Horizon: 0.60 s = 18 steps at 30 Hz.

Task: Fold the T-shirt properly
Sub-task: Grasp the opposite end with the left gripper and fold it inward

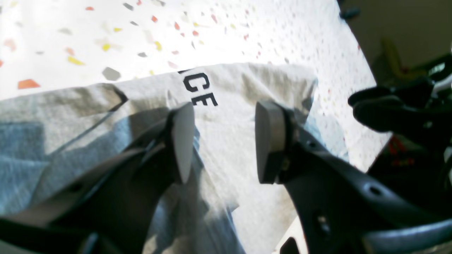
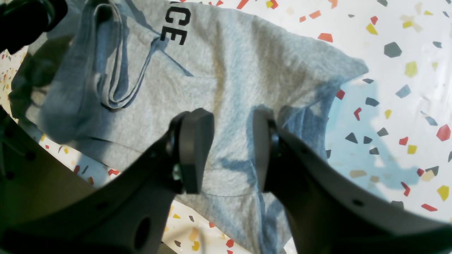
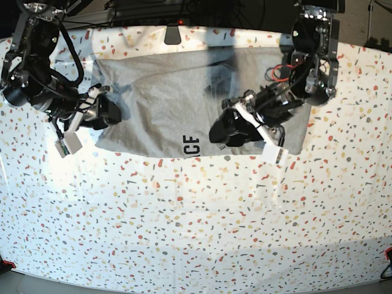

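Lying flat on the speckled bench (image 1: 247,24), the T-shirt (image 1: 233,141) fills the lower part of the left wrist view, grey, with black letters "CE" (image 1: 203,92) near its folded edge. Left claw (image 1: 226,141) hangs above the cloth, pads part open, nothing between them. Part of the other arm (image 1: 399,109) shows dark at the right edge.

Right wrist view: right claw (image 2: 229,151) also part open, pads apart over the grey T-shirt (image 2: 229,70), not pinching any cloth. Letters "CE" (image 2: 174,30) near the top, a folded hem or sleeve bunched at upper left (image 2: 106,70). Bench (image 2: 406,106) bare to the right of the shirt's edge.

Base view: T-shirt (image 3: 165,92) lies near the far edge of the bench (image 3: 196,233), folded into a wide band, letters (image 3: 191,146) on its near edge. Left claw (image 3: 222,131) sits over the shirt's right part; right claw (image 3: 113,114) is at the shirt's left end. Whether either touches the cloth cannot be told here.
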Tool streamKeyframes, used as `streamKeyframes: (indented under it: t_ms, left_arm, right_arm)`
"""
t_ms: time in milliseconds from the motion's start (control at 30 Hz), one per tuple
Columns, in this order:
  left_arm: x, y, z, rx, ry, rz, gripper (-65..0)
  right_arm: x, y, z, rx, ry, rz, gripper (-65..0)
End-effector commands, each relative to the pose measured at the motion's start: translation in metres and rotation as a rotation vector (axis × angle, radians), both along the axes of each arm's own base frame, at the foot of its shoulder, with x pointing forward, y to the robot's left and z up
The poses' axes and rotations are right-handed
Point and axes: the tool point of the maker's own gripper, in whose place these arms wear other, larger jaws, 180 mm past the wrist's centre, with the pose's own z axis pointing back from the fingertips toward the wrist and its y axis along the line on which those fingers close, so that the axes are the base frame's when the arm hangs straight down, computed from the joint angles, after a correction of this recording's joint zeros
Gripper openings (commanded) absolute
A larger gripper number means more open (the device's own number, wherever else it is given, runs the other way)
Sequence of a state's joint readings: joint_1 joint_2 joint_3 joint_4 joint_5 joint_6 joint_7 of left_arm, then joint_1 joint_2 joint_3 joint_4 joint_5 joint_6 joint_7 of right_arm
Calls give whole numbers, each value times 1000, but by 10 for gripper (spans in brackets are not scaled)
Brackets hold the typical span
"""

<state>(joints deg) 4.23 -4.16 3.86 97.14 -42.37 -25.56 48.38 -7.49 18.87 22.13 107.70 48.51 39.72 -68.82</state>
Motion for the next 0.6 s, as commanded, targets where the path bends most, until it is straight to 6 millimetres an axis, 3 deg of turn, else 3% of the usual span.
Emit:
streamKeyframes:
  t_ms: [0, 167, 300, 433, 567]
  left_arm:
    - [8, 2, 16, -14, -55, -5, -377]
    - [8, 27, 4, 88, -54, -15, -377]
    - [9, 57, -13, 248, -62, -19, -377]
    - [8, 92, -21, 360, -86, -8, -377]
    - [8, 122, -27, 455, -136, 49, -377]
  right_arm:
    - [7, 1, 14, 10, -55, 9, -414]
    - [7, 1, 14, 9, -55, 9, -414]
    - [7, -3, 11, -17, -48, 1, -414]
    - [7, -16, 0, -80, -20, -29, -414]
    - [11, -27, -19, -35, 21, -74, -414]
